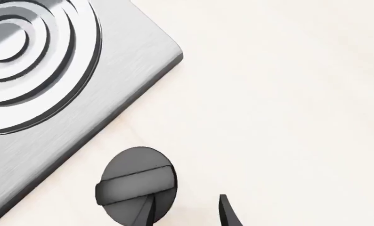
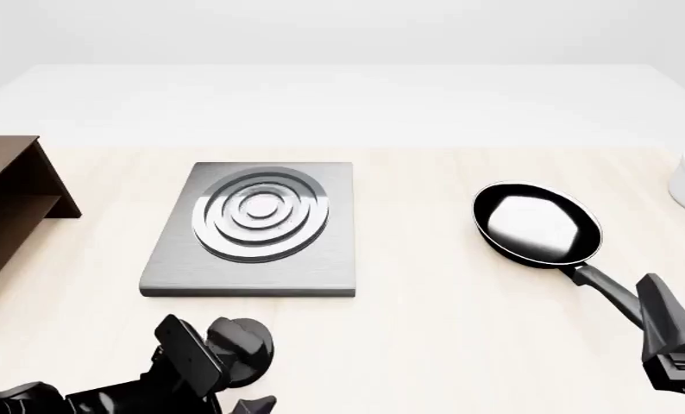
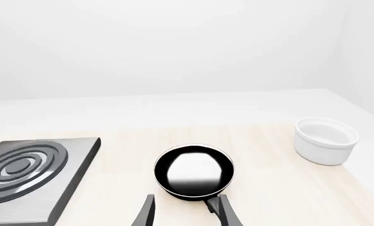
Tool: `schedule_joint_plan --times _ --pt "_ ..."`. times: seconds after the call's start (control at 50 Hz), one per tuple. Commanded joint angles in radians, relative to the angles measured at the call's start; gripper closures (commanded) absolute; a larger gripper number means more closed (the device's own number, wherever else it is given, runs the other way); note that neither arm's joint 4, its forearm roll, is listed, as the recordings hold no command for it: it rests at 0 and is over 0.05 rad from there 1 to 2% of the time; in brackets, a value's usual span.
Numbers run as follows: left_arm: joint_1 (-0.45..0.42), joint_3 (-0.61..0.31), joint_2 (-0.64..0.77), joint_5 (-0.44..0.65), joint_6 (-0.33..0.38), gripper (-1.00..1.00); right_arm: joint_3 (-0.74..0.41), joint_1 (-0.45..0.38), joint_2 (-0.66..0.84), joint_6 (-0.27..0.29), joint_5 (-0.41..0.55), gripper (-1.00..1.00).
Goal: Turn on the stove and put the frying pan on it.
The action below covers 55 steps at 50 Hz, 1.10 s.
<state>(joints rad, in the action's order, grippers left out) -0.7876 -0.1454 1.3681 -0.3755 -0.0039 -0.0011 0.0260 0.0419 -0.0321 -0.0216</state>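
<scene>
The left end effector (image 2: 222,379) hides part of the knob (image 2: 250,341); the pan handle's (image 2: 601,287) loop end is hidden.

The grey stove (image 2: 256,231) lies flat, its black ridged knob (image 1: 136,186) just beside it; the glossy black frying pan (image 2: 536,226) sits well apart on the table.

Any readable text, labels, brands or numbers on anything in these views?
None. The stove, its knob, the frying pan, the white bowl and the wooden shelf all show plain surfaces with no words, numbers, logos or signs; nothing looks like print too small to read.
</scene>
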Motion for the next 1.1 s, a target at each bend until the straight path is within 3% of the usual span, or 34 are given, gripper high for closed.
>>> schedule_joint_plan --times 0.02,0.36,0.5,0.62,0.72,0.8,0.82,0.9,0.96,1.04,1.1 --pt "-0.017 -0.064 0.004 0.039 0.016 -1.0 0.0 0.001 -0.005 -0.002 0.003 -1.0" --pt "-0.048 -0.133 0.024 0.072 0.031 -1.0 0.0 0.002 -0.024 -0.009 0.02 -1.0" --pt "-0.071 -0.15 -0.176 0.228 0.033 -1.0 0.0 0.001 -0.02 -0.007 0.016 -1.0" --pt "-0.083 -0.218 -0.488 0.484 0.037 -1.0 0.0 0.002 -0.015 -0.004 0.011 -1.0" --pt "-0.069 -0.261 -0.667 0.617 0.065 -1.0 0.0 0.003 -0.004 -0.001 0.002 -1.0" --pt "-0.004 -0.267 -0.813 0.705 0.125 -1.0 0.0 0.002 0.001 0.0 -0.002 -1.0" --pt "0.051 -0.253 -0.889 0.733 0.145 -1.0 0.0 0.002 0.005 0.003 -0.005 -1.0" --pt "0.086 -0.212 -0.902 0.712 0.112 -1.0 0.0 0.0 0.018 0.008 -0.016 -1.0" --pt "0.184 -0.158 -1.004 0.731 0.149 -1.0 0.0 -0.002 0.029 0.013 -0.025 -1.0" --pt "0.364 -0.111 -1.292 0.848 0.229 -1.0 0.0 -0.006 0.047 0.018 -0.04 -1.0" --pt "0.408 -0.094 -1.362 0.866 0.207 -1.0 0.0 -0.007 0.052 0.019 -0.044 -1.0"
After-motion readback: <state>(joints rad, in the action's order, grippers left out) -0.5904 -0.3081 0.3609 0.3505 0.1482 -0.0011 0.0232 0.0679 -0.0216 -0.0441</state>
